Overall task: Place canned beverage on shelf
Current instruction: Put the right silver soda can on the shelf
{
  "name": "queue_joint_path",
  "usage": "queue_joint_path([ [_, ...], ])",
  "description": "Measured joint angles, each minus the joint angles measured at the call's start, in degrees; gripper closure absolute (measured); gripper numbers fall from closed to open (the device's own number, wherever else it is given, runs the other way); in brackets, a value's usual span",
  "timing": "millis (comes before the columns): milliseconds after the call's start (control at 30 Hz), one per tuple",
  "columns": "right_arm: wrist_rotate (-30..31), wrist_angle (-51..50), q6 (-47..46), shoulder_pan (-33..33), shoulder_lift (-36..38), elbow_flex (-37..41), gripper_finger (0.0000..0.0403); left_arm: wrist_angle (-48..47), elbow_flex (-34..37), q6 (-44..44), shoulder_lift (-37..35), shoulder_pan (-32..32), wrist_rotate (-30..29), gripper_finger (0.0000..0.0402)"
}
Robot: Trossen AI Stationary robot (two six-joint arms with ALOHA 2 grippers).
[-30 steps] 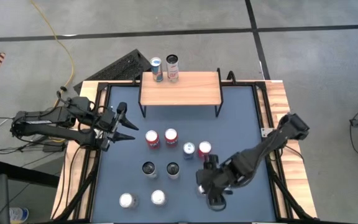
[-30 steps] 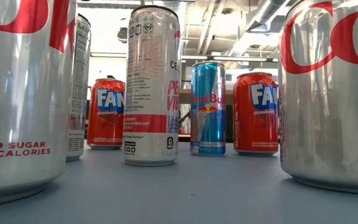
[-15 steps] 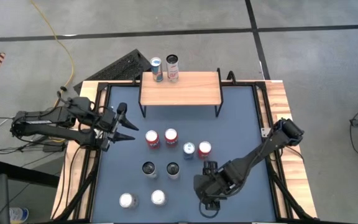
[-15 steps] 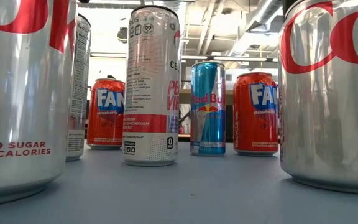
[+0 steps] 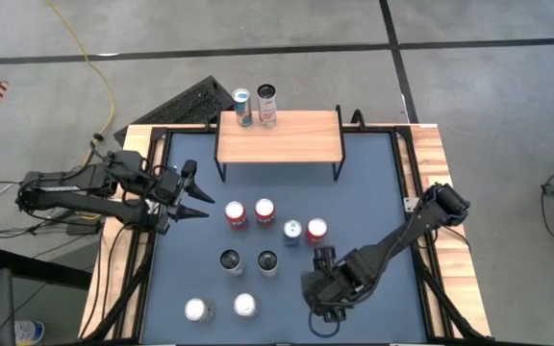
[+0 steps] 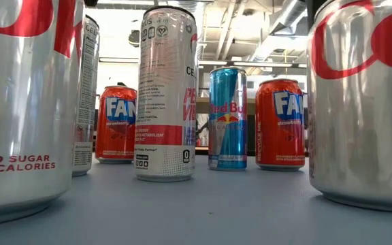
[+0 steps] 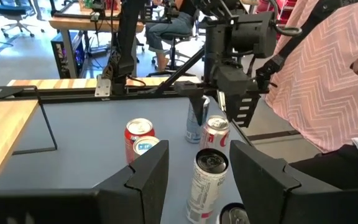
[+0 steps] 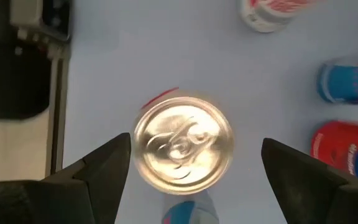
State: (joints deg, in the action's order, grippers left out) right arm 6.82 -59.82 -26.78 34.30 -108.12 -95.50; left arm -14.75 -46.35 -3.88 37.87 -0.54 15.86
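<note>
Right gripper poised over a silver can, shelf far across the table

Looking down on the blue table [image 5: 373, 183], can place the right gripper [image 5: 321, 309] near the front edge, right of centre, pointing straight down. Through its own wrist camera, can make out a silver can [image 8: 182, 140] with a trace of red on its side, standing upright directly beneath, its pull-tab top framed between the two fingers [image 8: 98, 171]. Spread wide, those, one to each side of the can with blue mat showing in both gaps; touching nothing, gripping nothing. From table height, can take that can [image 6: 363, 102] for the big one at the right, with red lettering on its side.

Can find the shelf [image 5: 277, 136] at the table's far edge, well apart from that can, with two upright cans [image 5: 242, 106] at its back left corner.

Between shelf and gripper, can count a row of three red cans [image 5: 236, 213] and one blue can [image 5: 293, 231], then two dark-topped tall cans [image 5: 231, 259], then two more silver-topped cans [image 5: 196, 309] near the front left.

At the table's left edge, can see the left gripper [image 5: 195, 192] waiting, partly spread and empty, aimed across the table toward the cans.

Beyond the table, in the left wrist view, can spot a person [image 7: 328, 74] in a pink patterned top
</note>
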Motion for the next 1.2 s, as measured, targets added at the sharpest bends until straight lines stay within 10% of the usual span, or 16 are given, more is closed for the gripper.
queue_joint_path([
  [1200, -2.2, 1.68, 23.62, -0.35, 0.0, 0.04, 0.006, -1.05, 0.0, -2.43, 0.02, 0.0, -0.04, 0.0241],
])
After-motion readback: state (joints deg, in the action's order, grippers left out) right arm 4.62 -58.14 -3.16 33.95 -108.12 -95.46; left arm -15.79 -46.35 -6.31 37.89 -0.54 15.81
